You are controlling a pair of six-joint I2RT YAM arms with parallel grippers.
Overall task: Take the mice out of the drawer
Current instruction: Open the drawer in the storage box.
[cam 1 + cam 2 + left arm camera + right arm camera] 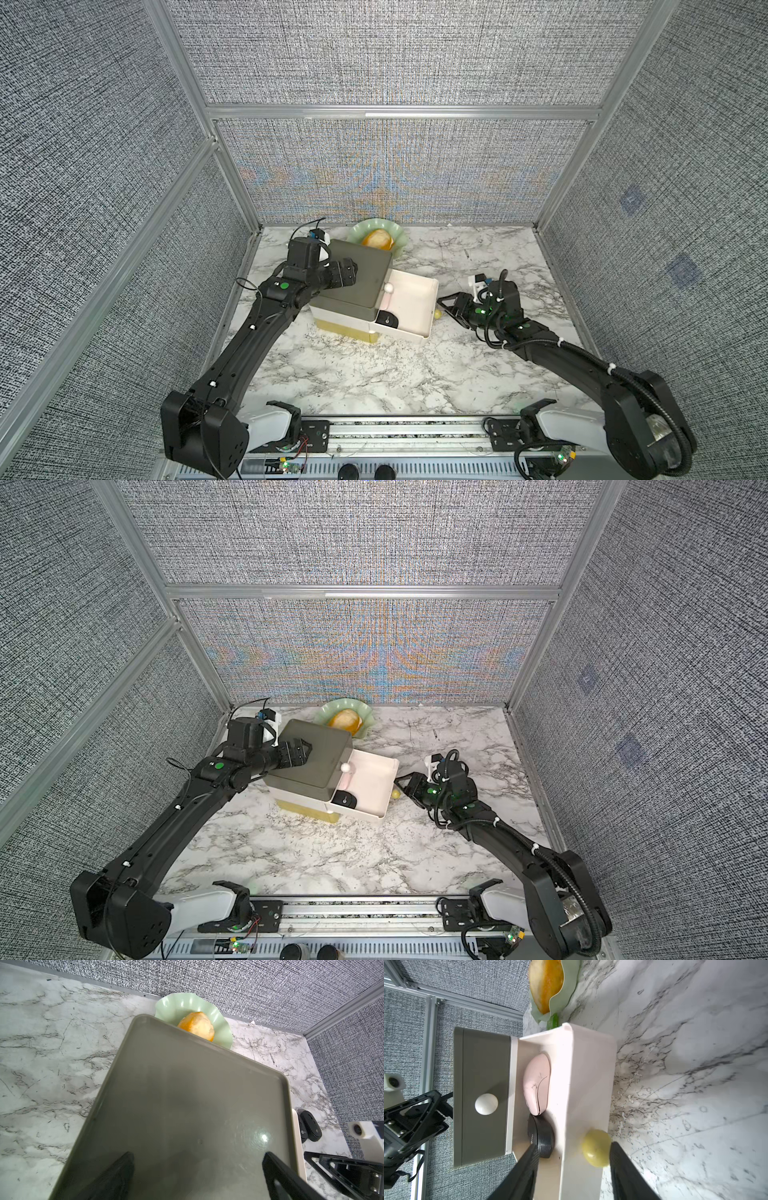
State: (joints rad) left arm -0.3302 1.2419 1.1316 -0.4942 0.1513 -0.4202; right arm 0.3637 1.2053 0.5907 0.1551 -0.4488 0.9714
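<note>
The white drawer [430, 307] [587, 1064] stands pulled out to the right of a grey-green cabinet [357, 270]. In it lie a pale pink mouse [537, 1084] and a black mouse [386, 320] [345, 801] [542, 1138]. Two more black mice [310, 1127] show in the left wrist view past the drawer's white rim, apparently on the marble. My right gripper [446, 305] [574, 1147] is open. It is by the drawer's front wall and yellow knob [596, 1148], with both fingers outside the drawer. My left gripper [351, 270] [198, 1156] rests open on the cabinet top, holding nothing.
A green fluted plate [399, 239] with a bread roll [378, 239] sits behind the cabinet by the back wall. A white knob [486, 1104] marks the shut upper drawer. Fabric walls enclose the marble table [374, 374] on three sides.
</note>
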